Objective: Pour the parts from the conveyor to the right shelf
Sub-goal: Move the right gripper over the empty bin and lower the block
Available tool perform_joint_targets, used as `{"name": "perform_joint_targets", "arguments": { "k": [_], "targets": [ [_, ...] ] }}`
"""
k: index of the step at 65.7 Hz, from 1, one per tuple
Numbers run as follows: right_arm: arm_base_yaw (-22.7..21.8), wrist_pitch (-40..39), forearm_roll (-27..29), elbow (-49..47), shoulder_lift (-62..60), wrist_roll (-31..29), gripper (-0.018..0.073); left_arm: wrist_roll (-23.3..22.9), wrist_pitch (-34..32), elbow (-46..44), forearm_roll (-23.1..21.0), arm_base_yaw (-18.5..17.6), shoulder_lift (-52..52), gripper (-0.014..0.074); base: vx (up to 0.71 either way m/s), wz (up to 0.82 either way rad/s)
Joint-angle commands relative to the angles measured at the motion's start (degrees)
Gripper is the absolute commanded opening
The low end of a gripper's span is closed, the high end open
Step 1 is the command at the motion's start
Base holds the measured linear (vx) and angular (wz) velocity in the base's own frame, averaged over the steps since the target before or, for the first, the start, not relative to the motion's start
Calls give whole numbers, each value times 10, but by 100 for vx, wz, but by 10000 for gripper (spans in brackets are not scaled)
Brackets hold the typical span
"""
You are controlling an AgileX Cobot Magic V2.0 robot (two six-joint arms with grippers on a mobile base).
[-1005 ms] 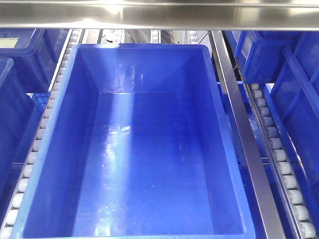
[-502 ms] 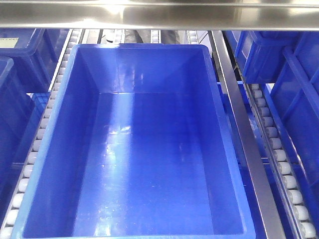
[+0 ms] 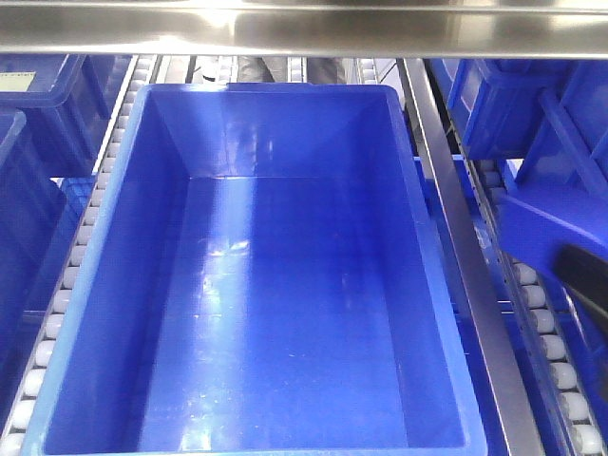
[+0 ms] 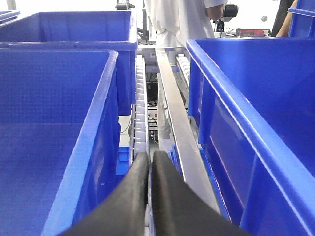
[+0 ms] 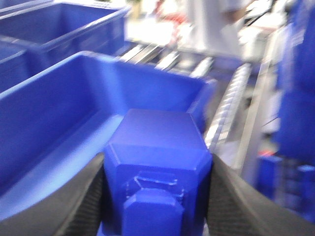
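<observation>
since the earlier front frames, a blue slab with a black gripper finger came in at the right edge, over the roller track; 0.5 s ago that spot showed only rollers and bins. everything else held position.

front view: one large deep-blue rectangular plastic bin sat centred on the stainless-steel tiered rack, nothing visible inside it. white roller tracks ran on both sides. parts of at least four more blue bins showed at the left and right edges.

right gripper: clamped on one small bright-blue plastic block, a black finger pressed to each side of it. the block was up off any surface, held above the near rim of a blue bin in the blurred right wrist view. stud orientation couldn't be told.

left gripper: two black fingers together, a thin slit between them, nothing held. it sat over a roller track between two blue bins.

one person in white stood behind the rack.
</observation>
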Motion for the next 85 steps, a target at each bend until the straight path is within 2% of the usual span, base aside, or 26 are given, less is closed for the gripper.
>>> {"name": "perform_joint_targets", "arguments": {
  "k": [1,6,13,25,34,42,49,55,62,67,72,85],
  "targets": [
    [3,-13,68,-53,64,-49,7,-4,-42,-11,-4,-3,-8,-6,0,0],
    [29,5,73,-89,115,-58,8,-4,-42,-11,-4,-3,-9,-6,0,0],
    [88,21,58,-134,185,-67,8,-4,-42,-11,-4,-3,-9,-6,0,0],
    [175,-3,38,-187,304,-47,8,-4,-42,-11,-4,-3,-10,-6,0,0],
    [214,-41,38,-225,381,-26,8,-4,-42,-11,-4,-3,-10,-6,0,0],
    [215,-32,26,-264,458,15,8,-4,-42,-11,-4,-3,-10,-6,0,0],
    [215,-17,-42,-305,517,88,8,-4,-42,-11,-4,-3,-10,-6,0,0],
    [215,9,-122,-353,568,185,8,-4,-42,-11,-4,-3,-10,-6,0,0],
    [215,86,-233,-429,626,307,8,-4,-42,-11,-4,-3,-10,-6,0,0],
    [215,145,-296,-489,666,373,8,-4,-42,-11,-4,-3,-10,-6,0,0],
    [216,194,-339,-537,704,410,10,-4,-42,-11,-4,-3,-10,-6,0,0],
    [244,304,-411,-675,805,446,13,-4,-42,-11,-4,-3,-10,-6,0,0]
  ]
}}
